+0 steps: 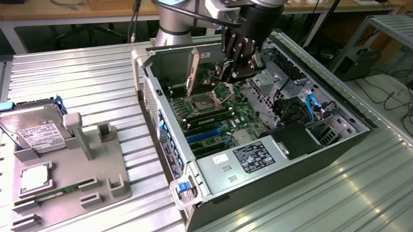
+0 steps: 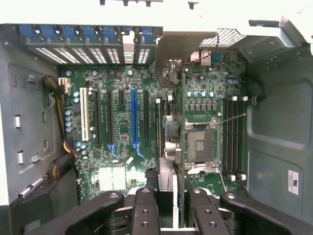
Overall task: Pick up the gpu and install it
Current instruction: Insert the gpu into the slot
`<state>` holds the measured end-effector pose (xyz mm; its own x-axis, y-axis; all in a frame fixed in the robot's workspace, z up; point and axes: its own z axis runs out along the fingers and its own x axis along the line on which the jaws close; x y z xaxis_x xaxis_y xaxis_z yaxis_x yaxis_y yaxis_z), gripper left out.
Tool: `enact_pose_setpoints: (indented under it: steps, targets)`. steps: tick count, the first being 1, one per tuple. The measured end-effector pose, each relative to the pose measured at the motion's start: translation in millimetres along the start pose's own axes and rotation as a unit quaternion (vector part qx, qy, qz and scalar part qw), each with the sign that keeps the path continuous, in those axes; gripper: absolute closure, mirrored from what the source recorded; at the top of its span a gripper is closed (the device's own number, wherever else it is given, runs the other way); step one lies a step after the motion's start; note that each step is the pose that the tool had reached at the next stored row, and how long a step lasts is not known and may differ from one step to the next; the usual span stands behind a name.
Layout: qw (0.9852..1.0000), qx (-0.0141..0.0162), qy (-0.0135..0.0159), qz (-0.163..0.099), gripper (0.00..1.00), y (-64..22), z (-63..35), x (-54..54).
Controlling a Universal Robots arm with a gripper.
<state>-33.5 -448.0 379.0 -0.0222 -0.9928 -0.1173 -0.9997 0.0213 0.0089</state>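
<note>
The graphics card (image 2: 172, 191) hangs edge-on inside the open computer case (image 1: 161, 96), clamped between the fingers (image 2: 145, 205), which are closed on its upper edge. In the exterior view it sits in the upper middle of the frame, just under the wrist, with its pale bracket end toward the case wall on the exterior view's left. It is above the motherboard (image 2: 122, 122) and, as far as I can tell, not yet touching it.

In the wrist view the card lies between the row of expansion slots, including the long blue slot (image 2: 134, 117), and the processor socket (image 2: 200, 144).

To do this step well, I judge the card should stay upright and parallel to its slot, with the bracket end lined up with the rear openings (a tilt would jam one corner first). The descent should be straight and gentle.

The arm (image 1: 174, 24) comes in from the top of the exterior view and bends down, with the wrist pointing almost straight into the case.

Well apart, at the exterior view's left, a hard drive (image 1: 36, 128) rests in a grey holder (image 1: 96, 164) on the ribbed table (image 1: 77, 77).
</note>
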Motion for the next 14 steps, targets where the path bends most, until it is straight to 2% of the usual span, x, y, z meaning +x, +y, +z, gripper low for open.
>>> enact_pose_setpoints:
  steps: [6,7,9,11,14]
  targets:
    - [1.0000,0.0005,-0.0002,0.002,0.72,1.1,4.4,1.6]
    - [1.0000,0.0006,0.0006,0.002,0.72,1.4,5.5,1.7]
    - [1.0000,0.0007,0.0072,0.002,0.72,1.4,6.9,1.7]
    - [1.0000,0.0007,0.0085,0.002,0.72,1.4,7.8,1.6]
    - [1.0000,0.0012,0.0085,0.002,0.72,1.4,10.3,1.9]
